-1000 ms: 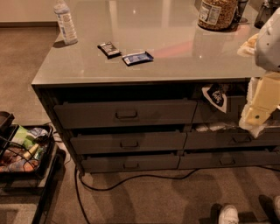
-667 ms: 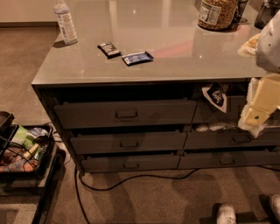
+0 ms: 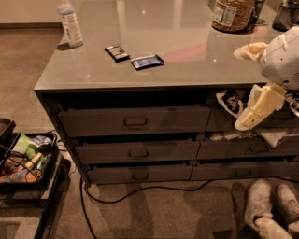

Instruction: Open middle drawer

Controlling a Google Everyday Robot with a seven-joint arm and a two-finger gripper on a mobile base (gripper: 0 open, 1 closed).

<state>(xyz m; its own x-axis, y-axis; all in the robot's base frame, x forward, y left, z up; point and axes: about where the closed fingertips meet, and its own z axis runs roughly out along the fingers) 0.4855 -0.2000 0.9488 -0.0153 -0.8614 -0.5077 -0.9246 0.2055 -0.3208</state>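
The middle drawer [image 3: 107, 152] is the second of three dark-grey drawers in the counter's left column. It has a small rectangular pull [image 3: 138, 153] at its centre and its front stands a little out from the frame. The taller top drawer [image 3: 93, 122] is above it and the thinner bottom drawer [image 3: 112, 175] below. My gripper [image 3: 254, 109], cream-coloured under a white arm housing [image 3: 282, 56], hangs at the right edge of the camera view. It is in front of the right column's top drawer, well right of and above the middle drawer's pull, touching nothing.
On the grey countertop [image 3: 187, 42] stand a water bottle [image 3: 70, 23], two snack packets [image 3: 117, 51] [image 3: 147, 61] and a jar [image 3: 231, 14]. A black cart [image 3: 23, 161] of items stands at the left. A cable [image 3: 140, 189] lies on the carpet. A person's shoes [image 3: 266, 205] are at the bottom right.
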